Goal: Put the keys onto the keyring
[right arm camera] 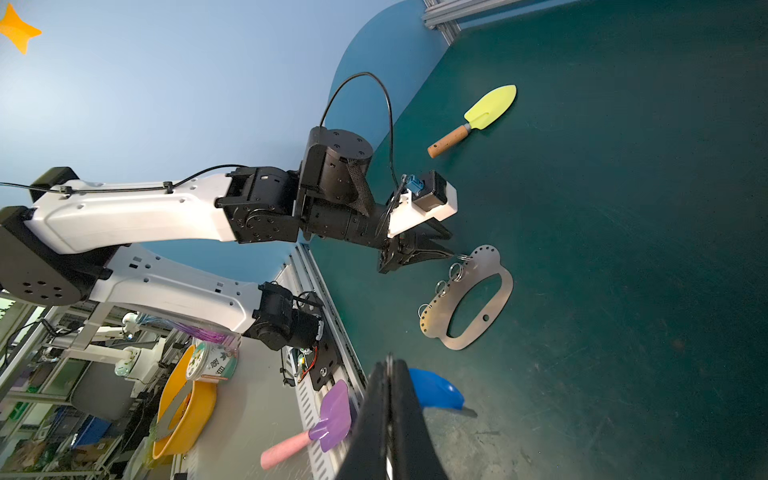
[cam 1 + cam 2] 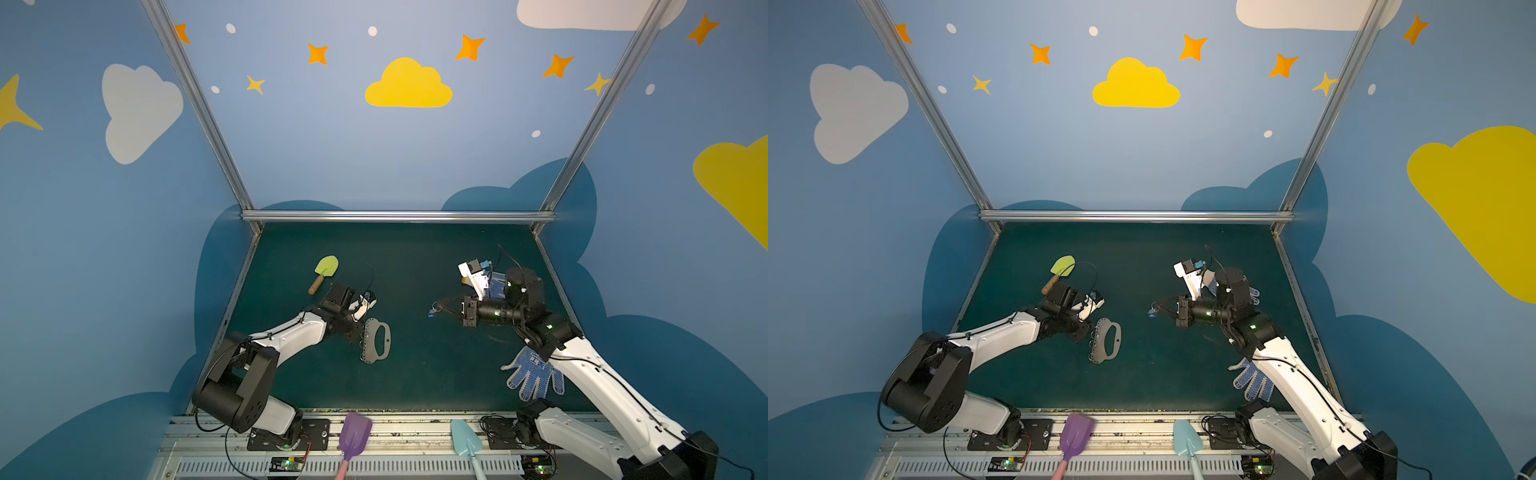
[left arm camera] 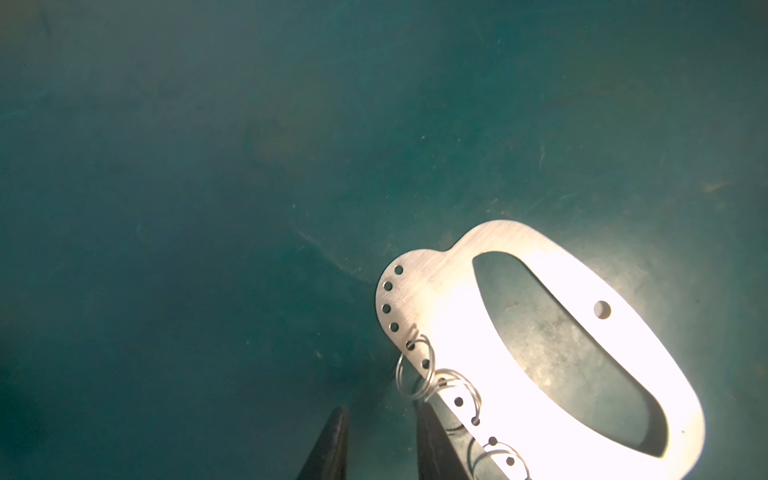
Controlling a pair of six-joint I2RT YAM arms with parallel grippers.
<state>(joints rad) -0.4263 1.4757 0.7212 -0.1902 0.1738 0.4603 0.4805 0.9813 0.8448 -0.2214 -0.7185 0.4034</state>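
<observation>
Keyring (image 2: 369, 343) flat on green tabletop (image 2: 415, 257)

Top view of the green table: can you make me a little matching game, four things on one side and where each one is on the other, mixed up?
Things
1. the keys
2. the keyring
3. green trowel
4. dotted glove

Places
A. flat on the table, at the left gripper
B. toward the near right corner
C. pinched in the right gripper
D. far left part, beyond the left gripper

Pairs: 1-C, 2-A, 3-D, 4-B
</observation>
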